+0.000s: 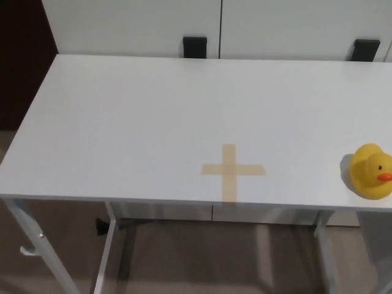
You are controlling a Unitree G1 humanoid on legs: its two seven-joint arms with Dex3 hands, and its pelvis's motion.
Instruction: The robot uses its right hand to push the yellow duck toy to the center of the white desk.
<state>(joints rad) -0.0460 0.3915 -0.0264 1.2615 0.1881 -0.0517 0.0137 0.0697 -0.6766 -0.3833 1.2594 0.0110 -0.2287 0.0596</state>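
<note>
Head view is showing the duck sitting well right of the tape cross on the counter, unpushed, neither robot hand appearing.

1 head view, high and angled down over the white desk, near edge closest, wall behind.

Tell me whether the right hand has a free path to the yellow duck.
Probably yes: the yellow duck sits alone at the white desk's right edge, nothing around it. The right hand isn't in view, though.
</note>
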